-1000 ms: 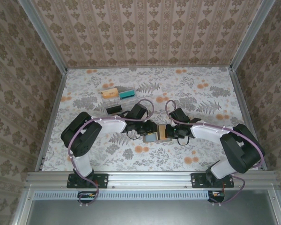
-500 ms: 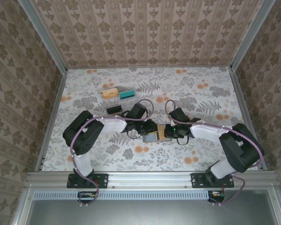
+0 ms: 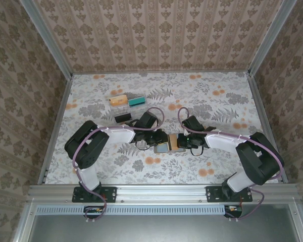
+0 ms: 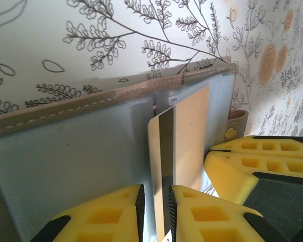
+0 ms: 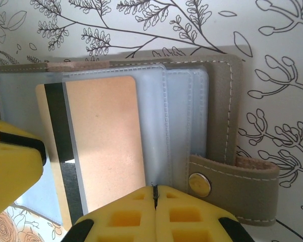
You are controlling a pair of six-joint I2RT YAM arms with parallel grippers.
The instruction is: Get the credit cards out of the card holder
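One holder [image 5: 222,126]: stitched taupe bifold, frosted sleeves [image 5: 184,111], snap tab [image 5: 232,181]. My left gripper [image 4: 154,212] is part open at the tan card [image 5: 103,141]; my right gripper [image 5: 154,201] is pressed together. Placement unchanged since a second ago.

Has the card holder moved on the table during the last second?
No; the card holder stays just beyond the orange printed flowers.

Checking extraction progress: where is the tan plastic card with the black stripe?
The tan card sticks partly out of the open grey-brown card holder, not yet pinched by the left gripper, near the table centre in the top view.
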